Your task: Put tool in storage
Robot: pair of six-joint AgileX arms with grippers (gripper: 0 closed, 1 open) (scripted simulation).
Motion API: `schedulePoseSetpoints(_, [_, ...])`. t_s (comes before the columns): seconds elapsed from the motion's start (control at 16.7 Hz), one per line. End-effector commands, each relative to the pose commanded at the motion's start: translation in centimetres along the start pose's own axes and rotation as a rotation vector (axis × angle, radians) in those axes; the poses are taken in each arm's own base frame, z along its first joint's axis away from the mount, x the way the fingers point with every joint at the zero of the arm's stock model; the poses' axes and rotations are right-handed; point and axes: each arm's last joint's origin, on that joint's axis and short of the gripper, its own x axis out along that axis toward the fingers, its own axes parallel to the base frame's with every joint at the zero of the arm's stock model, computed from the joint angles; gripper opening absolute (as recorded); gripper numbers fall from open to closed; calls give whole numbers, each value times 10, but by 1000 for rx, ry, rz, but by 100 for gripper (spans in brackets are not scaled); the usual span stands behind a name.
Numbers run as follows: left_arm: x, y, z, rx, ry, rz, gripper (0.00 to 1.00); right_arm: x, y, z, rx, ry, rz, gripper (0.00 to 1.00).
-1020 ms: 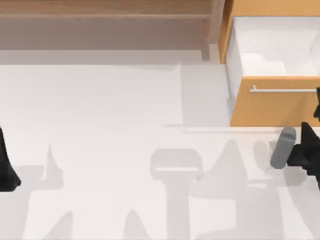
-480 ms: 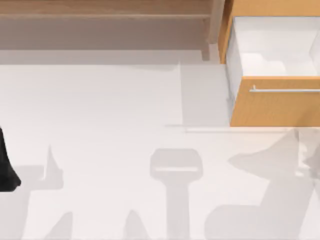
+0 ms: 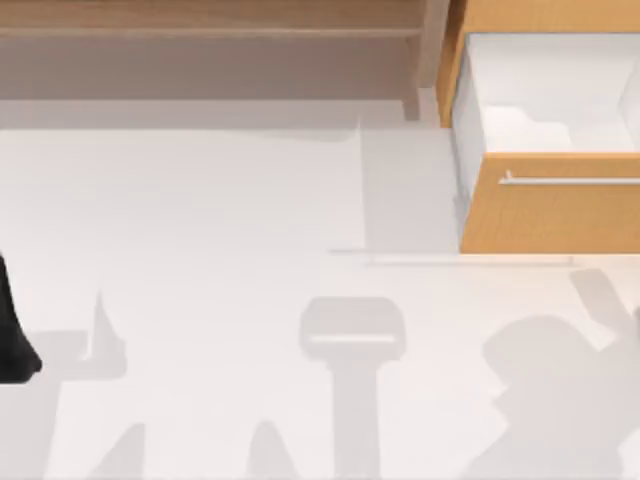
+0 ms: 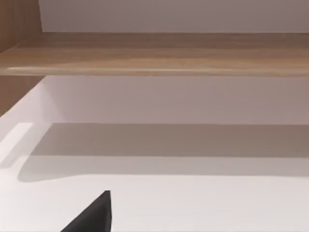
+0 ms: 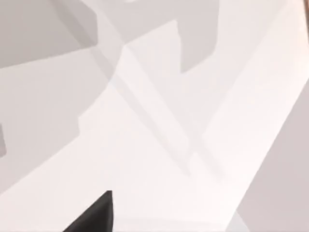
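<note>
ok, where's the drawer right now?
The drawer sits at the top view's far right, pulled open, white inside showing, silver bar handle across its front. The pale wooden shelf lies to its left.

The drawer has an orange-tan wooden front with a smooth, matt finish and faint grain. Its inside walls are plain white, smooth and matt. The bar handle across the front looks like silver metal with a slight sheen. The shelf is pale brown wood with visible streaky grain and a soft satin look. The table is a smooth, matt white surface. The left arm at the table's left edge looks like matt black plastic.
</note>
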Motion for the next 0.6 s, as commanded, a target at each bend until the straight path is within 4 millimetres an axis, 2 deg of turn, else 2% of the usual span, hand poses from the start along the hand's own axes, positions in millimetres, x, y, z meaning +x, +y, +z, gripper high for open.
schedulePoseSetpoints(0.3, [0,0,0,0,0,0,100,-6,-30,-21,168,89,392,100])
schedulePoseSetpoints(0.6, [0,0,0,0,0,0,100,-17,-46,-30,331,154,695,100])
